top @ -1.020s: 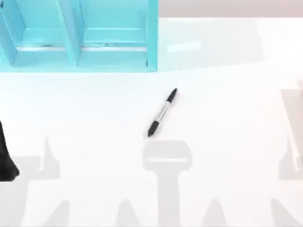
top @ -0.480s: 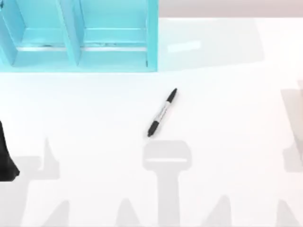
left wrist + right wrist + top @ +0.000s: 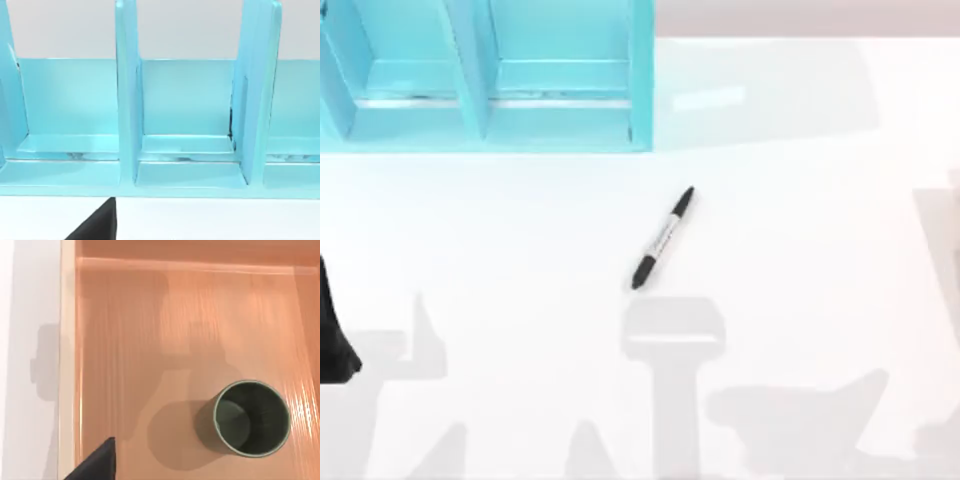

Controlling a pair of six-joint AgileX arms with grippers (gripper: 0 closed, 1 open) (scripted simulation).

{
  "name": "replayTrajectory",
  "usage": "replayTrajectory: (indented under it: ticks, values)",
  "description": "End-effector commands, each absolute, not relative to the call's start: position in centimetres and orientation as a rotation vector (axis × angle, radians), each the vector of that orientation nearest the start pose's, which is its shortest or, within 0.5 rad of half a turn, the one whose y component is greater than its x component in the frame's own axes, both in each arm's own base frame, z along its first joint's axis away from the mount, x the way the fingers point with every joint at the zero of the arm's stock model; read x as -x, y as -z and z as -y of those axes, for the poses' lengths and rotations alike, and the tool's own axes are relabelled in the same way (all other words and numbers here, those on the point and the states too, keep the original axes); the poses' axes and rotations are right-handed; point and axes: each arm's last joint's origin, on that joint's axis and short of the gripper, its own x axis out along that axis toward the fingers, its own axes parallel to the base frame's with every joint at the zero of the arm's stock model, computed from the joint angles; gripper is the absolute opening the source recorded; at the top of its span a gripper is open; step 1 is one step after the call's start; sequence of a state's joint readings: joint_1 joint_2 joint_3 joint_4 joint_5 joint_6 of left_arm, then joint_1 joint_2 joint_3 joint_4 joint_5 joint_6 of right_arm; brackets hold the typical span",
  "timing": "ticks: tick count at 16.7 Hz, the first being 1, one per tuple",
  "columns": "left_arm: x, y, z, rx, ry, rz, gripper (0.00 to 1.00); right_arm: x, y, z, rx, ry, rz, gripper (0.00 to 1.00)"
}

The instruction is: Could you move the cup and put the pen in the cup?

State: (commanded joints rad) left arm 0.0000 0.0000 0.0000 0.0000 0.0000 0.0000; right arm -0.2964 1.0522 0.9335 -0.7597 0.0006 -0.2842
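The white tabletop (image 3: 800, 220) carried a turquoise shelf unit (image 3: 490, 80) at its far left corner; the unit's open compartments held nothing that could be seen from above or from the left wrist view.

In the right wrist view lay an orange-tan wooden tray (image 3: 125, 340), and in it the cup (image 3: 251, 418) stood upright and empty, mouth up, apart from the tray's walls. How the tray sat relative to the tabletop could not be told.

The pen (image 3: 663, 238) lay flat near the middle of the tabletop, slanting from the near left up toward the far right, well apart from the shelf unit.

The left arm (image 3: 334, 340) sat parked at the tabletop's left edge. Whether either gripper was open or closed could not be told, nor whether either held anything.

The cup looked light and rigid, probably best pinched across its rim or around its wall. The pen looked stiff, light and likely to roll, so a grip across the barrel's middle seemed safest.
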Motion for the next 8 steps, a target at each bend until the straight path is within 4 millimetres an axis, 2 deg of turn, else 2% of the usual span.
replayTrajectory:
  ticks: [3,6,8]
  values:
    - [-10.6,-16.0,0.1,0.0,0.0,0.0,1.0,-24.5,-28.8,9.4,0.112,0.129,-1.147,1.0]
    - [-10.6,-16.0,0.1,0.0,0.0,0.0,1.0,-28.2,-27.8,12.9,0.068,0.087,-1.35,1.0]
    - [-10.6,-16.0,0.1,0.0,0.0,0.0,1.0,-30.0,-26.7,14.9,0.036,0.055,-1.452,1.0]
